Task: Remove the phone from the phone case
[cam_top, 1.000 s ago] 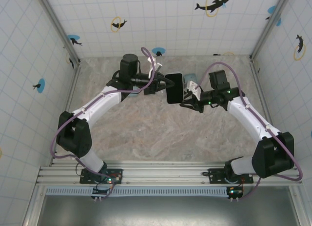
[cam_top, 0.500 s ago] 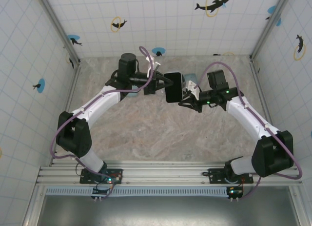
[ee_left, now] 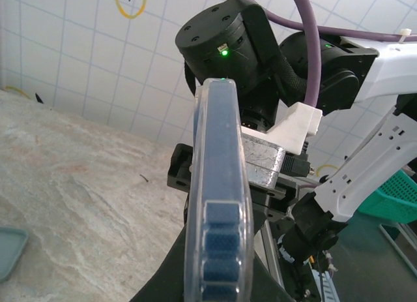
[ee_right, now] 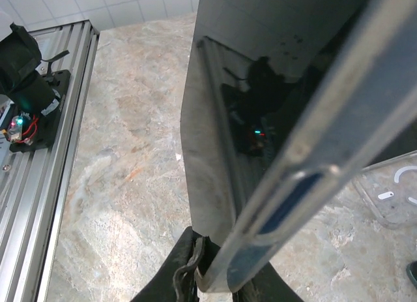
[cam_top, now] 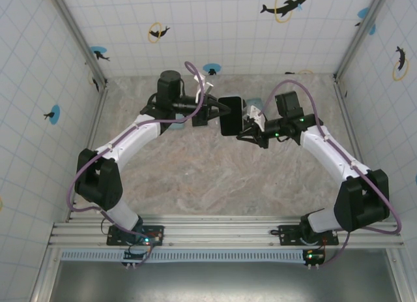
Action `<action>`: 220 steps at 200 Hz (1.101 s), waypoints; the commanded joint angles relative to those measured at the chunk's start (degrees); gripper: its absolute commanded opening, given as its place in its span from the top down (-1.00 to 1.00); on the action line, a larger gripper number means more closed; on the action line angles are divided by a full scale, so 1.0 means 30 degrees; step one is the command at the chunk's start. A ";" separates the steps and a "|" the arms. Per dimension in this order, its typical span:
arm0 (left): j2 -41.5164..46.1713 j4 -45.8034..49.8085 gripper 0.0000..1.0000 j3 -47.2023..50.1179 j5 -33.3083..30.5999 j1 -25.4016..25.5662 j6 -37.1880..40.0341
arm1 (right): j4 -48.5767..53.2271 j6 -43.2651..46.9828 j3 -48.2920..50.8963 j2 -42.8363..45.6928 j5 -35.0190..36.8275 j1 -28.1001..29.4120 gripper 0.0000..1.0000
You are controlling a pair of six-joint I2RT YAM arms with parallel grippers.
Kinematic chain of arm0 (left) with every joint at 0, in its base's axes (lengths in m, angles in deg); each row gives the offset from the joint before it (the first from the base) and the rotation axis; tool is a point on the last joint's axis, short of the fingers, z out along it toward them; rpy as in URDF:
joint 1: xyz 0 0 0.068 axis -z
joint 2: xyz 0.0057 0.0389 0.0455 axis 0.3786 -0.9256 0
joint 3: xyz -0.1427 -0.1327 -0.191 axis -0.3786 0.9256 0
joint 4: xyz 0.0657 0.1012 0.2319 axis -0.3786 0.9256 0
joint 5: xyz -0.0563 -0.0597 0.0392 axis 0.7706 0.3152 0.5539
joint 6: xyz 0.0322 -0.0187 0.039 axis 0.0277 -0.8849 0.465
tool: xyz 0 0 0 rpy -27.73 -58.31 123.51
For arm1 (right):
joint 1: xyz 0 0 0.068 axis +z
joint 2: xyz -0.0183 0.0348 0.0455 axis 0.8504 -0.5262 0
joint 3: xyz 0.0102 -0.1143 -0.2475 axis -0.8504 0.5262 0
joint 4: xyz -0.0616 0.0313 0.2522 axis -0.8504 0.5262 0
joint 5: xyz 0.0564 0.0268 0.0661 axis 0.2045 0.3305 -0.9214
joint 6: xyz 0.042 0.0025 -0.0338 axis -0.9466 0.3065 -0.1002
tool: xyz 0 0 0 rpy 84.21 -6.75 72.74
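Top cam overhead facing down, wrist cams v. close, all share phone (cam_top: 232,116)

Both arms are reached forward and bent inward so that the wrists are brought face to face. The left end effector (cam_top: 223,109) is clamped on the phone (cam_top: 231,117). The right end effector (cam_top: 245,130) is closed on the phone case (ee_right: 313,158) edge.

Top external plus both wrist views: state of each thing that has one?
phone: screen dark, held off the table between both tools, in its case.
phone case: clear, on the phone, not yet removed.
left tool: shut on the phone case.
right tool: shut on the phone case, fingers either side of its lower edge.
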 commanded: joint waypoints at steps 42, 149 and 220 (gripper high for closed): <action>0.0639 0.0120 1.00 0.0510 0.2398 0.0215 -0.1708 | -0.4664 0.1487 -0.0709 0.1191 0.5397 0.0994 0.77; 0.0482 -0.1428 1.00 0.0748 0.3171 0.0237 -0.4109 | -0.8929 0.1901 -0.0870 0.1384 0.7284 0.1908 0.78; 0.0591 -0.2111 1.00 0.0571 0.2019 0.0104 -0.3884 | -0.8802 -0.0064 -0.0187 0.1798 0.6258 0.1342 0.71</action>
